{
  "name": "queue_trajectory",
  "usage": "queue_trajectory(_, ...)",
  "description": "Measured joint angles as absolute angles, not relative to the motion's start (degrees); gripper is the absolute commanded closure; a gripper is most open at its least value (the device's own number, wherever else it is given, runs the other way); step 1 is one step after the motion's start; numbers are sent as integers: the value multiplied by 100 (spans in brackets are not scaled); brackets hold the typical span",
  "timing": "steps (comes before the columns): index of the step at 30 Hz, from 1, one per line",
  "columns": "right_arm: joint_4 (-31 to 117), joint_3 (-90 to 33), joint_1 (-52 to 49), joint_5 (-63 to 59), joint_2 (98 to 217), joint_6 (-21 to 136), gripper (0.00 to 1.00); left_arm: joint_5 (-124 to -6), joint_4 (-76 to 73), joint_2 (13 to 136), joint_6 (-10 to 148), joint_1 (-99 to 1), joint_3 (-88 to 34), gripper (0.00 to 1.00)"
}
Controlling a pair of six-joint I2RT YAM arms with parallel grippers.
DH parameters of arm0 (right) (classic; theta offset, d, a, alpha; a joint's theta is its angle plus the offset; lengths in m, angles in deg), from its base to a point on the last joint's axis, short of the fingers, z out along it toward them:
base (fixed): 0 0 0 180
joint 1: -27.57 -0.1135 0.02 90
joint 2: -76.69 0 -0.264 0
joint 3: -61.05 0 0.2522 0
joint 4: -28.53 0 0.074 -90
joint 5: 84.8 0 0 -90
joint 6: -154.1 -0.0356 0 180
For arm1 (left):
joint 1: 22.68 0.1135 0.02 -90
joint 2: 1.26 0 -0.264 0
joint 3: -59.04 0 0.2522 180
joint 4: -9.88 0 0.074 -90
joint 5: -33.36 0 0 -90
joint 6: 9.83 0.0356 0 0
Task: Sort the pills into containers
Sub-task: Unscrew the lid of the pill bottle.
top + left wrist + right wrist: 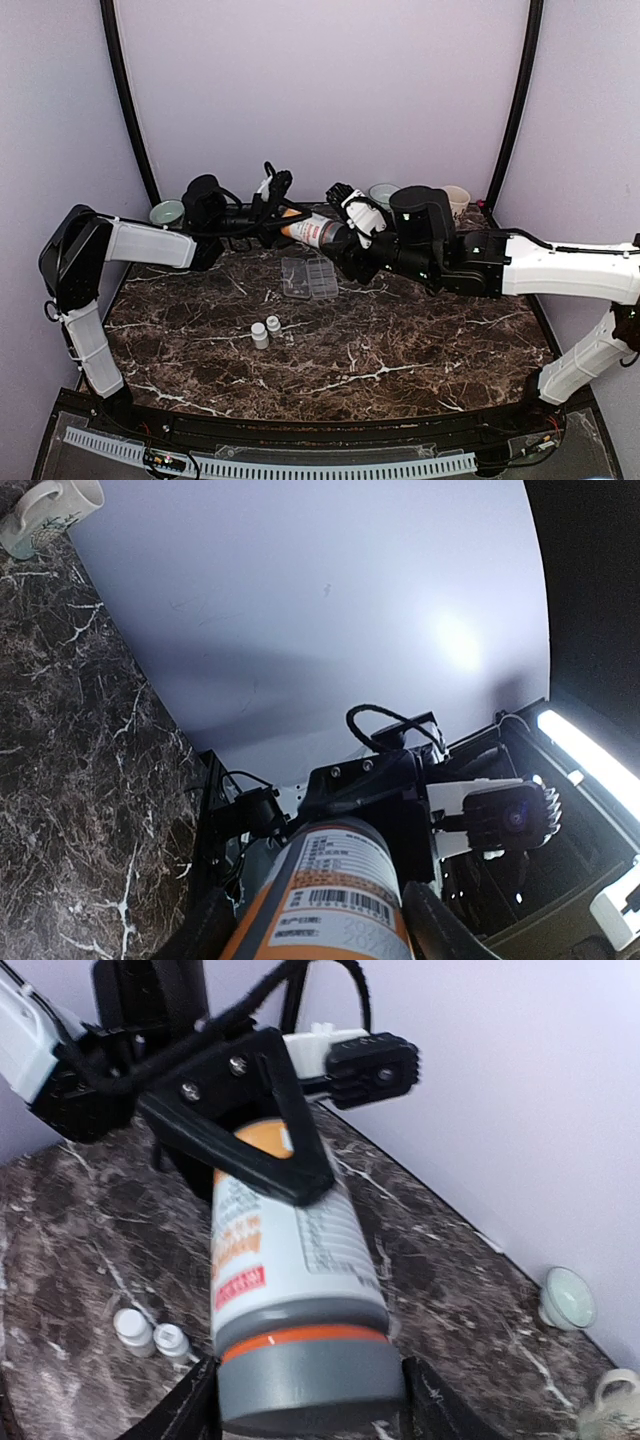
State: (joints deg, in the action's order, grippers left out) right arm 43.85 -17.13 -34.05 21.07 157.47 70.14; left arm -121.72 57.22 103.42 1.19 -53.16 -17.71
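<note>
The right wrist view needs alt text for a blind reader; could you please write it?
An orange bottle is held above a marble table, grey cap between the fingers of the right gripper, left gripper clamping its body.

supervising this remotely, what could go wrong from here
1. The bottle lies sideways in the air, held at both ends; once the cap comes off, its contents may spill onto the table, missing the pill box.
2. The left jaws hold the smooth label, so the bottle might twist or slip.
</note>
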Motion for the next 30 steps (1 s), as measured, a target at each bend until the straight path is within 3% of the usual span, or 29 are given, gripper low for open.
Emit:
queue_trajectory(5, 4787, -1681, -3257, 2580, 15683, 6778, 18, -11968, 5921, 10371, -132, -5176, -1834, 100)
queue_trajectory(11, 5034, -1683, -3069, 2361, 15609, 6234, 17, -11874, 6080, 10371, -218, -5087, -1897, 100)
queue_trajectory(30, 3762, -1836, -1666, -1234, 15506, 2081, 19, -11870, 5827, 10362, 246, -5097, -1908, 100)
